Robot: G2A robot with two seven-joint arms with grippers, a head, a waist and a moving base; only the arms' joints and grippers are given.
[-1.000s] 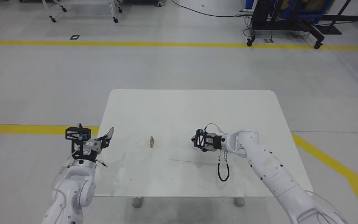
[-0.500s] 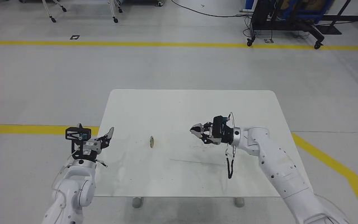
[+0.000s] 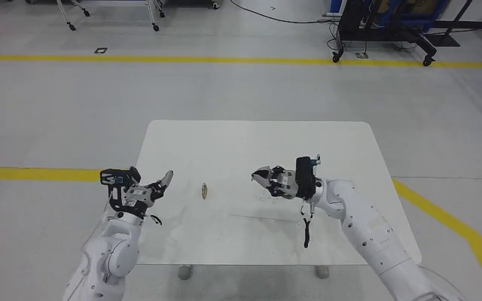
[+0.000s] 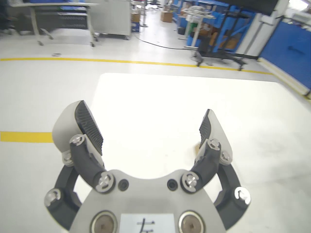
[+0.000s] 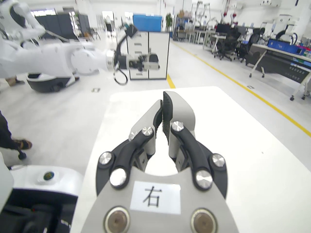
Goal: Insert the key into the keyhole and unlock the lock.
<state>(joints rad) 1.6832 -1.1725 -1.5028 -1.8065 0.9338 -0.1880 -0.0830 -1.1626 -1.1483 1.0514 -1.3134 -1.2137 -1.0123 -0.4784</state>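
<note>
Seeing a small brass-coloured piece (image 3: 204, 190) lying on the white table (image 3: 339, 150), left of the table's middle and somewhat toward the robot's side. Reading its long axis as running roughly from the near edge toward the far edge, with a slight tilt. Failing to make out which end is pointing which way, and failing to tell lock from key at this smallness. Noting only a dull yellow-brown colour and a narrow, short outline, with no other thing touching it.

Finding the left gripper (image 4: 145, 112) hanging over the table's left edge, aimed across the table toward the piece, with its ribbed black pads (image 4: 88, 127) spread wide apart and gripping nothing. Catching, in the left wrist view, a sliver of yellow-brown peeking out just beside one fingertip, mostly hidden behind that finger.

Finding the right gripper (image 5: 162, 103) hanging above the table's middle, on the other side of the piece and aimed back toward it, well apart from it. Seeing its two pads pressed together at the tips, with nothing visible between them. Noting a black cable (image 3: 305, 229) dangling from the right wrist, looping down over the table.

Placing the piece between the two grippers, apart from both.
</note>
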